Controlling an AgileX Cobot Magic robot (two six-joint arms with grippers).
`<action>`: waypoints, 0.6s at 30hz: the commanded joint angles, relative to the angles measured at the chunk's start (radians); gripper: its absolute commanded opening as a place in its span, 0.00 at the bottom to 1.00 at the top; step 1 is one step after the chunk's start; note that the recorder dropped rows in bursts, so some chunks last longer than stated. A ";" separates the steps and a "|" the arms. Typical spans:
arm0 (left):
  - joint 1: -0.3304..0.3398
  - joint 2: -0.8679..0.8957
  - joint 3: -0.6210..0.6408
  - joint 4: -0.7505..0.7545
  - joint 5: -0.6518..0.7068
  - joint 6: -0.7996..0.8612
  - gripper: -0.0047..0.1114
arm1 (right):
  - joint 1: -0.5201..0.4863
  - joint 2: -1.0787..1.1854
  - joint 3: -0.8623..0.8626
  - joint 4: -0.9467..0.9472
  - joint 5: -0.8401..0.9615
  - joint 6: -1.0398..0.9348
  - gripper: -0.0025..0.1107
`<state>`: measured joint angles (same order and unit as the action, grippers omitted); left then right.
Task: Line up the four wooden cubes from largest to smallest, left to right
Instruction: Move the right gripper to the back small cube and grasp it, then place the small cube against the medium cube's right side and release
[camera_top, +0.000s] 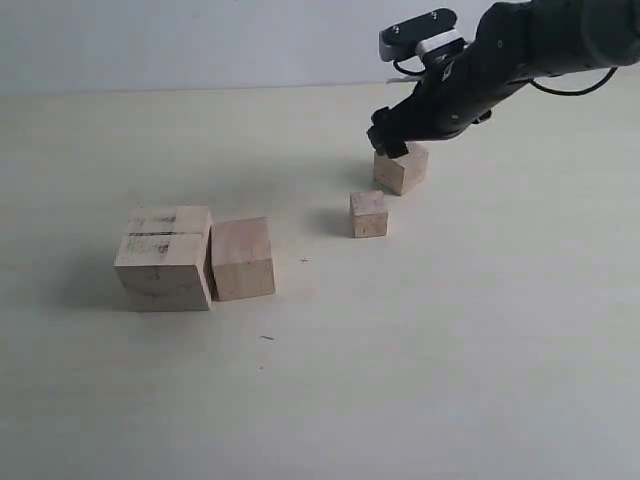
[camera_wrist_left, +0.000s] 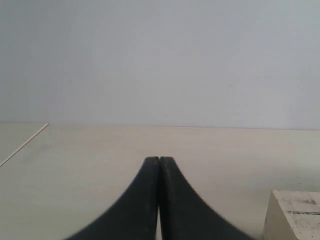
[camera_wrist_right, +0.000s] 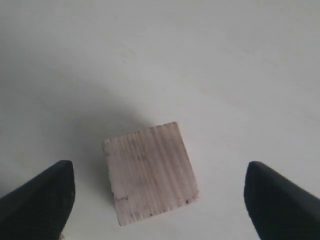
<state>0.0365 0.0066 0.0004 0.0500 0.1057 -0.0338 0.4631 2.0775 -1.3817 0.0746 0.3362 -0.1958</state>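
My right gripper (camera_top: 389, 142) is wide open and holds nothing. It hangs just over the third cube (camera_wrist_right: 150, 171), near the smallest cube (camera_top: 369, 214). The wood looks light, hard and not slippery. I should pinch two flat sides.

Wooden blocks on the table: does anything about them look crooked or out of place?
Yes. The largest cube and second cube sit side by side, but the other two stray back and right. The third cube, under the open right gripper, is turned askew and lies behind the smallest cube, not in line.
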 joint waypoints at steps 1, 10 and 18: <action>0.002 -0.007 0.000 -0.006 -0.002 -0.001 0.06 | -0.004 0.039 -0.001 -0.011 -0.034 -0.022 0.79; 0.002 -0.007 0.000 -0.006 -0.002 -0.001 0.06 | -0.004 0.083 -0.001 -0.027 -0.061 -0.051 0.44; 0.002 -0.007 0.000 -0.006 -0.002 -0.001 0.06 | -0.004 -0.197 -0.001 -0.033 0.092 -0.091 0.02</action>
<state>0.0365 0.0066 0.0004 0.0500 0.1057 -0.0338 0.4631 2.0088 -1.3798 0.0493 0.3894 -0.2735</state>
